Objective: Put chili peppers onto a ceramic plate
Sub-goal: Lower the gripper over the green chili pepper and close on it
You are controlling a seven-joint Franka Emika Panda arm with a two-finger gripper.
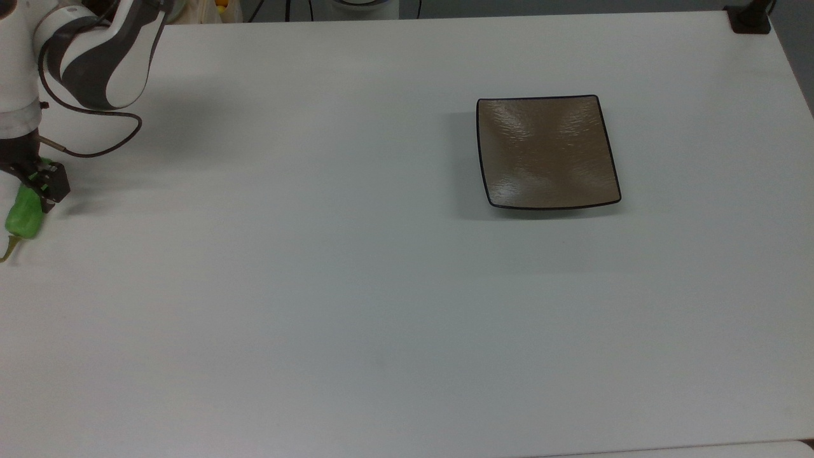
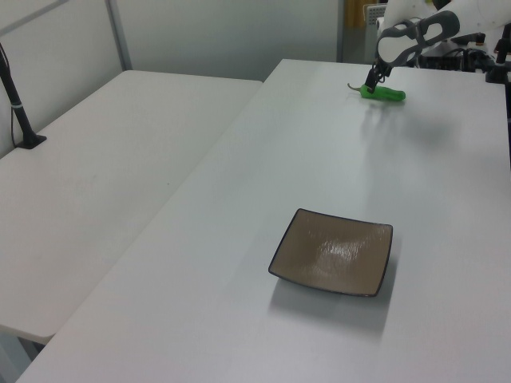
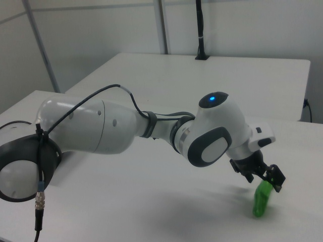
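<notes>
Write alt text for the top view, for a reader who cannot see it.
A robot arm's gripper is down on the upper end of a green chili pepper lying at the top view's far left edge of a white table. A square brown ceramic plate with a thin black rim sits empty, far off toward the top view's right.

The bright green chili pepper (image 1: pixel 24 216) is lying flat at the top view's far left, well apart from the ceramic plate (image 1: pixel 545 152), its thin olive stem pointing away from it. The square, glossy brown, black-rimmed plate is sitting level and bare.
</notes>
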